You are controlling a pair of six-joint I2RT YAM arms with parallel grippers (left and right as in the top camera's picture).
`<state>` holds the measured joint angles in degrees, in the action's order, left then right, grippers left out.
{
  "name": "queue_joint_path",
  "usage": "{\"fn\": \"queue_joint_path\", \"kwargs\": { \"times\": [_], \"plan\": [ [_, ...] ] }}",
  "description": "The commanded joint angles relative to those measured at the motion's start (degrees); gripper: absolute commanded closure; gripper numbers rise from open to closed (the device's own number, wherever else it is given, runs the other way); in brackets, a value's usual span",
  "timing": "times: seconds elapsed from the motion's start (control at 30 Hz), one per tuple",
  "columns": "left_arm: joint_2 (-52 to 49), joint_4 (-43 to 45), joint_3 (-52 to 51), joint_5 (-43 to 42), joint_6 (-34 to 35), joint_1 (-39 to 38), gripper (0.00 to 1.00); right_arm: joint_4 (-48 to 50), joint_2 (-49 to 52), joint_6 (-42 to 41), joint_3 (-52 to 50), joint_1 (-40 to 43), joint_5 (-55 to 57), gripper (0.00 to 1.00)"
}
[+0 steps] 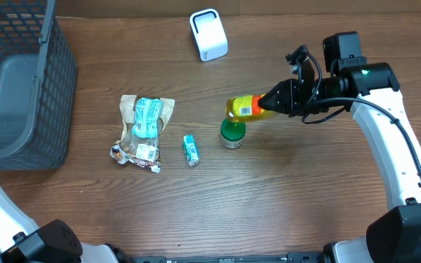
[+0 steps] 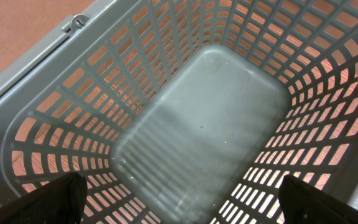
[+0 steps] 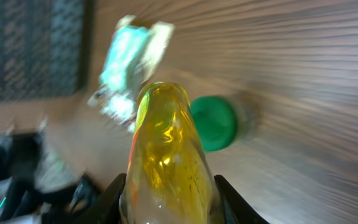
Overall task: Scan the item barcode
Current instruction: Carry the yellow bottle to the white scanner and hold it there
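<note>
My right gripper [image 1: 270,103] is shut on a yellow bottle [image 1: 244,107] with an orange label, held lying sideways above the table, its free end pointing left. A white patch on the label faces upward. In the right wrist view the bottle [image 3: 165,149] fills the space between both fingers [image 3: 112,198]. The white scanner [image 1: 208,34] stands at the back of the table, well apart from the bottle. My left gripper [image 2: 185,202] hangs open over the grey basket [image 2: 204,124], with nothing between its fingers.
A green-lidded jar [image 1: 232,134] stands just below the held bottle. A teal and tan snack bag [image 1: 145,118] and a small teal item [image 1: 190,149] lie left of centre. The basket [image 1: 28,88] occupies the far left.
</note>
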<state>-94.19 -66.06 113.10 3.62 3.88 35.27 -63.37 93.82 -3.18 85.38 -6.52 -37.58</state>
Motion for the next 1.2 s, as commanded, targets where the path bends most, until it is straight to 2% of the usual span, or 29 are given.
{"fn": "queue_joint_path", "kwargs": {
  "times": [0.0, 0.13, 0.33, 0.5, 0.67, 0.9, 1.17],
  "plan": [
    [-0.42, 0.04, 1.01, -0.5, -1.11, -0.04, 0.0, 1.31, -0.79, -7.15, 0.98, -0.28, 6.01, 0.85],
    [-0.42, 0.04, 1.01, -0.5, -1.11, -0.04, 0.0, -0.66, -0.68, -8.66, 6.56, -0.28, 8.76, 0.89],
    [-0.42, 0.04, 1.01, -0.5, -1.11, -0.04, 0.01, -9.92, 1.05, -10.36, 26.27, -1.49, 20.17, 0.89],
    [-0.42, 0.04, 1.01, -0.5, -1.11, -0.04, 0.0, -10.03, 2.75, -9.64, 37.42, -5.42, 28.22, 0.89],
    [-0.42, 0.04, 1.01, -0.5, -1.11, -0.04, 0.0, -5.68, 4.13, -4.07, 37.64, -10.62, 30.67, 0.89],
    [-0.42, 0.04, 1.01, -0.48, -1.11, -0.04, 0.01, -1.79, 10.75, 8.52, 37.64, -18.43, 39.28, 0.88],
    [-0.42, 0.04, 1.01, -0.48, -1.11, -0.04, 0.0, 5.92, 18.71, 22.38, 37.62, -21.86, 46.14, 0.88]
  ]
}}
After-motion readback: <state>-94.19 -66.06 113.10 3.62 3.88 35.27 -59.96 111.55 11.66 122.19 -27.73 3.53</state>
